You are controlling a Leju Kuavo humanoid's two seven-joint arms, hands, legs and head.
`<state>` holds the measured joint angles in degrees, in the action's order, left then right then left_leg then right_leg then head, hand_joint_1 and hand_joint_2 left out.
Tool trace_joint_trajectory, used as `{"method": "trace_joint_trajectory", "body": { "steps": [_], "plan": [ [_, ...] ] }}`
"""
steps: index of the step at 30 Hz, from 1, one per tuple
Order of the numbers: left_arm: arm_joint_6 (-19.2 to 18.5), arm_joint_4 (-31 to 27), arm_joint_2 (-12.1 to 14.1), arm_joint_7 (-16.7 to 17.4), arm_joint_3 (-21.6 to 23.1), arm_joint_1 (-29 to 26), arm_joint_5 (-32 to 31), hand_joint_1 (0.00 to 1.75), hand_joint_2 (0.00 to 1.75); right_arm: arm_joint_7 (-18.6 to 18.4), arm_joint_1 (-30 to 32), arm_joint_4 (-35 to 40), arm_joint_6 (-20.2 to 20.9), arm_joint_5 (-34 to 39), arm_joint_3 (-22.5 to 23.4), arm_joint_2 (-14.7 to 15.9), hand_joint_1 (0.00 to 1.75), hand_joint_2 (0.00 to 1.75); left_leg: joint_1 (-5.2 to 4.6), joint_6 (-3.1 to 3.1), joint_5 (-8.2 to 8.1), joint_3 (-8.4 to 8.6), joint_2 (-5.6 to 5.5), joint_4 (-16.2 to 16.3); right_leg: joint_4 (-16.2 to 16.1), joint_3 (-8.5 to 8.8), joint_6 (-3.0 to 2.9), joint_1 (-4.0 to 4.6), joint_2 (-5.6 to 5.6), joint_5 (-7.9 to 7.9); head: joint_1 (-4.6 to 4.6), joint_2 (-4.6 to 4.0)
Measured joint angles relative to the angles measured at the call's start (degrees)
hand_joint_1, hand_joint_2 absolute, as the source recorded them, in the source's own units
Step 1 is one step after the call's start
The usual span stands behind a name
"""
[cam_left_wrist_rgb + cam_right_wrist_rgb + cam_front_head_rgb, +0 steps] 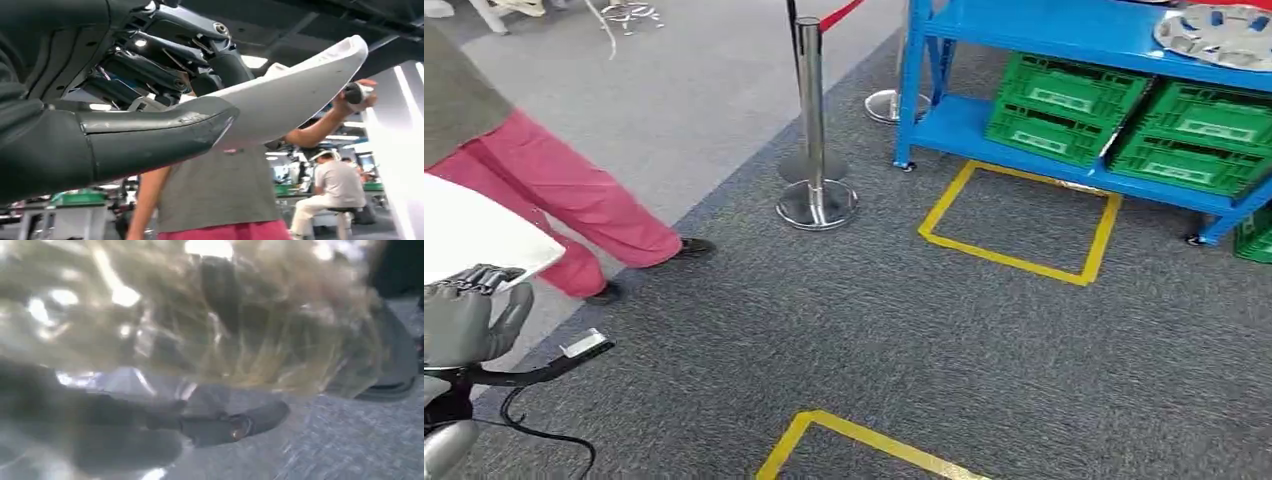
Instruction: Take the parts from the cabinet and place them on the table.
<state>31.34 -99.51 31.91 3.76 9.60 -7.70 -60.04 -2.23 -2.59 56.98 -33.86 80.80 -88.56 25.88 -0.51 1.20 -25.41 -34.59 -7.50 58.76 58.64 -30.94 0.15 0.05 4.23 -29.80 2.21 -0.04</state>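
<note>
open carpet (984,340) ahead; stanchion post (813,130) and a person's legs (564,200) stand left.

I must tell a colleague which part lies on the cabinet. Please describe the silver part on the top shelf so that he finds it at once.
Start at the blue shelf cabinet at the upper right of the head view. Green crates stand on its lower shelf; on the blue shelf above them, at the picture's top right corner, lies the silver part. It is round, shiny metal with openings, unlike the green, boxy crates below.

No readable text anywhere. The green crates (1124,125) on the blue shelf's (1044,30) lower level carry pale label panels, probably printed, but too small to read.
</note>
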Motion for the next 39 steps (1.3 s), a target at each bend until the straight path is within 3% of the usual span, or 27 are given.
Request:
{"method": "trace_joint_trajectory", "body": {
  "steps": [2,4,5,7,8,9,11,12,13,14,17,18,19,20,22,23,25,27,28,29,32,33,34,35,36,38,39],
  "plan": [
    [-0.26,-0.04,0.22,0.22,-0.11,-0.46,-0.02,1.75,1.75,-0.07,-0.06,0.02,0.26,-0.15,-0.04,-0.04,0.0,0.0,-0.26,-0.61,0.25,-0.24,-1.42,-0.02,-0.52,0.23,-0.37,-0.36,-1.36,0.3,-0.02,0.0],
    [-0.31,-0.15,0.68,0.28,-0.31,-0.66,-0.02,1.75,1.75,-0.35,-0.1,0.02,0.48,-0.31,-0.07,-0.13,0.0,0.0,-0.32,-1.44,-2.26,-1.51,4.54,2.93,-1.3,0.83,-0.87,-0.57,-3.08,0.53,0.53,0.0],
    [-0.3,-0.17,0.66,0.33,-0.31,-0.4,-0.02,1.75,1.75,-0.33,0.04,0.02,0.48,-0.35,-0.09,-0.13,0.0,0.0,0.04,-2.05,-4.52,-3.46,6.05,6.92,-1.3,0.92,-0.92,-0.57,-3.98,0.48,0.57,0.0],
    [-0.33,-0.17,0.57,0.33,-0.2,-0.6,-0.04,1.75,1.75,-0.35,0.09,0.02,0.5,-0.37,-0.11,-0.15,0.0,0.0,0.86,-2.84,-7.87,-7.73,6.87,15.51,-1.28,0.97,-0.92,-0.6,-5.69,0.22,0.61,0.0],
    [-0.35,-0.17,0.57,0.35,-0.11,-0.79,-0.02,1.75,1.75,-0.35,0.12,0.02,0.52,-0.37,-0.13,-0.15,0.0,0.0,1.2,-3.17,-7.86,-8.62,6.92,17.18,-1.27,1.03,-0.8,-0.68,-6.49,0.09,0.61,0.0],
    [-0.35,-0.17,0.57,0.37,-0.11,-0.89,-0.02,1.75,1.75,-0.35,0.17,0.02,0.52,-0.39,-0.13,-0.15,0.0,0.0,1.51,-3.46,-6.57,-8.21,7.02,16.29,-1.26,1.16,-0.58,-0.74,-7.29,-0.06,0.61,0.0],
    [-0.33,-0.17,0.63,0.37,-0.18,-0.89,-0.04,1.75,1.75,-0.35,0.11,0.02,0.52,-0.5,-0.13,-0.17,0.0,0.0,1.89,-3.88,-1.47,-3.68,8.03,7.86,-1.25,1.83,-0.08,-1.02,-8.89,-0.55,0.61,0.0],
    [-0.33,-0.22,0.68,0.37,-0.2,-0.88,-0.04,1.75,1.75,-0.35,0.06,0.02,0.52,-0.52,-0.13,-0.17,0.0,0.0,1.93,-4.03,0.85,-0.62,9.9,2.47,-1.25,2.33,0.33,-1.11,-9.67,-0.91,0.63,0.0],
    [-0.33,-0.22,0.59,0.37,-0.18,-0.8,-0.04,1.75,1.75,-0.33,0.05,0.02,0.52,-0.55,-0.13,-0.11,0.0,0.0,1.08,-4.13,-0.37,0.26,12.65,0.94,-1.23,2.54,0.93,-0.56,-10.21,-1.3,0.74,0.0],
    [-0.33,-0.33,0.72,0.37,-0.2,-0.59,-0.04,1.75,1.75,-0.35,0.06,0.02,0.52,-0.55,-0.13,-0.11,0.0,0.0,0.94,-2.75,-0.38,0.22,12.31,0.17,-1.06,2.5,1.4,-0.51,-10.86,-1.62,1.01,0.0],
    [-0.33,-0.33,0.61,0.39,-0.2,-1.0,-0.02,1.75,1.75,-0.33,-0.09,0.02,0.52,-0.57,-0.15,-0.13,0.0,0.0,0.79,-1.26,-0.67,0.03,10.04,0.28,-1.81,3.77,2.12,-0.45,-13.16,-2.03,0.7,0.0],
    [-0.28,-0.37,0.72,0.39,-0.26,-1.11,-0.04,1.75,1.75,-0.61,-0.17,0.04,0.72,-0.63,-0.17,-0.15,0.0,0.0,1.1,-0.67,-0.49,0.29,9.35,-0.06,-1.48,3.38,2.68,-0.8,-12.05,-2.72,0.57,0.0],
    [-0.26,-0.46,0.77,0.39,-0.44,-1.08,-0.09,1.75,1.75,-0.83,-0.24,0.02,0.98,-0.85,-0.15,-0.15,0.0,0.0,1.07,-0.3,-0.51,0.32,8.8,-0.06,0.42,2.83,2.68,-0.92,-8.04,-4.19,0.46,0.0],
    [-0.24,-0.48,0.74,0.39,-0.55,-1.05,-0.11,1.75,1.75,-0.83,-0.24,0.02,1.27,-1.03,-0.13,-0.15,0.0,0.0,1.03,0.06,-0.54,0.29,8.18,-0.05,4.29,0.92,2.51,-0.9,-5.79,-6.19,0.33,0.0],
    [-0.17,-0.48,0.72,0.39,-0.63,-1.56,-0.13,1.75,1.75,-0.74,-0.07,0.02,1.73,-1.6,-0.22,-0.17,0.0,0.0,0.74,0.43,-0.7,0.28,6.76,-0.02,14.42,-4.6,2.15,-0.63,-4.36,-9.95,0.22,0.0],
    [-0.11,-0.48,0.72,0.39,-0.74,-2.0,-0.11,1.75,1.75,-0.74,-0.06,0.0,1.97,-1.9,-0.24,-0.22,0.0,0.0,0.54,0.5,-0.74,0.33,5.91,-0.01,17.26,-6.6,1.95,-0.57,-4.29,-10.16,0.17,0.0],
    [-0.02,-0.48,0.74,0.39,-1.42,-2.74,0.0,1.75,1.75,-0.94,-0.02,-0.18,2.58,-2.32,-0.33,-0.35,0.0,0.0,0.25,0.64,-0.85,0.63,4.16,0.01,14.2,-6.54,1.36,-0.49,-4.17,-6.17,0.18,0.0],
    [0.07,-0.48,0.76,0.39,-2.16,-3.27,0.15,1.75,1.75,-0.94,-0.16,-0.41,3.27,-2.97,-0.35,-0.55,0.0,0.0,0.09,0.55,-1.03,1.16,2.55,0.02,4.42,-2.78,0.59,-0.48,-2.43,0.13,0.17,0.0],
    [0.09,-0.48,0.74,0.39,-2.52,-3.52,0.26,1.75,1.75,-0.92,-0.24,-0.64,3.5,-3.19,-0.33,-0.57,0.0,0.0,0.26,0.46,-1.09,1.2,1.85,0.01,1.64,-1.46,0.24,-0.68,0.68,0.45,0.24,0.0],
    [0.15,-0.52,0.9,0.39,-2.89,-3.55,0.35,1.75,1.75,-0.77,-0.27,-0.83,3.61,-3.37,-0.37,-0.72,0.0,0.0,0.06,0.19,-1.18,0.78,0.92,0.35,0.31,-1.11,0.41,-0.85,1.35,0.39,0.37,0.0],
    [0.24,-0.61,1.05,0.39,-3.72,-4.95,0.35,1.75,1.75,-0.37,-0.59,-1.33,3.96,-4.0,-0.35,-1.01,0.0,0.0,0.86,-1.08,-0.57,0.19,-1.01,-0.04,0.0,-0.3,0.27,-0.24,-0.48,0.21,0.31,0.0],
    [0.26,-0.68,1.27,0.39,-4.07,-5.29,0.33,1.75,1.75,-0.37,-0.65,-1.46,4.07,-4.02,-0.37,-1.47,0.0,0.0,0.74,-1.29,-0.75,0.16,-1.12,0.17,-0.71,-0.01,-0.17,-0.7,-1.37,0.52,0.31,0.0],
    [0.29,-0.74,1.25,0.39,-4.37,-5.59,0.28,1.75,1.75,-0.44,-0.67,-1.68,4.18,-4.02,-0.37,-1.49,0.0,0.0,0.47,-1.58,-1.5,-0.09,2.43,1.09,-1.08,0.45,-0.42,-0.69,-2.17,0.62,0.53,0.0],
    [0.29,-0.77,1.4,0.39,-4.65,-5.38,0.13,1.75,1.75,-0.42,-0.65,-1.79,4.22,-4.02,-0.37,-1.49,0.0,0.0,0.42,-1.96,-3.15,-1.19,4.89,3.48,-1.23,0.69,-0.6,-0.63,-2.91,0.54,0.74,0.0],
    [0.37,-0.76,1.38,0.39,-4.72,-5.21,0.13,1.75,1.75,-0.42,-0.58,-1.86,4.33,-4.02,-0.37,-1.53,0.0,0.0,0.57,-2.31,-5.25,-3.16,6.16,7.53,-1.23,0.83,-0.72,-0.58,-3.78,0.46,0.76,0.0],
    [0.37,-0.76,1.29,0.39,-4.72,-5.57,0.13,1.75,1.75,-0.42,-0.55,-2.05,4.33,-4.02,-0.37,-1.6,0.0,0.0,1.0,-2.78,-8.33,-7.4,6.81,15.79,-1.19,0.97,-0.83,-0.52,-5.61,0.1,0.79,0.0],
    [0.37,-0.77,1.27,0.39,-4.72,-5.75,0.13,1.75,1.75,-0.42,-0.53,-2.12,4.35,-4.0,-0.37,-1.7,0.0,0.0,1.12,-2.94,-7.96,-7.96,6.83,16.6,-1.18,1.06,-0.76,-0.52,-6.36,-0.01,0.83,0.0]
  ]
}}
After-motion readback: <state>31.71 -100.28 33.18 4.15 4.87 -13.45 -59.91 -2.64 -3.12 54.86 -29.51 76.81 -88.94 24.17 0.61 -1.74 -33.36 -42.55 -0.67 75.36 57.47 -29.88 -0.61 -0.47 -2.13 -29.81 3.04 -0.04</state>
